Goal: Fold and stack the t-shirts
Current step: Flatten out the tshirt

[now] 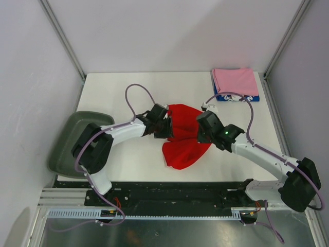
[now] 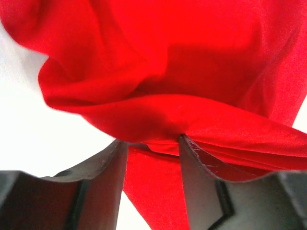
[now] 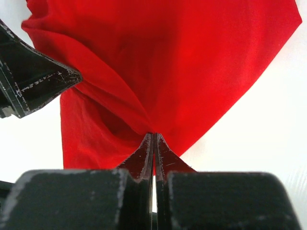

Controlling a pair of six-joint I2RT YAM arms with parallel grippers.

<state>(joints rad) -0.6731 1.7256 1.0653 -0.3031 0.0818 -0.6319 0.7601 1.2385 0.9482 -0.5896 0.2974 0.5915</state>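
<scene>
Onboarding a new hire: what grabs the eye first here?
The red shirt, crumpled in the middle between both grippers: the right gripper is shut on it, the left gripper open with a fold at its tips. Far right corner: a folded pink shirt atop a blue box. A tray overhangs the table's left edge.

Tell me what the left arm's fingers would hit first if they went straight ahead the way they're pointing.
The red t-shirt: a thick fold of it lies right across the tips of the open fingers of the left gripper, apparently touching them, though depth is unclear this close.
</scene>
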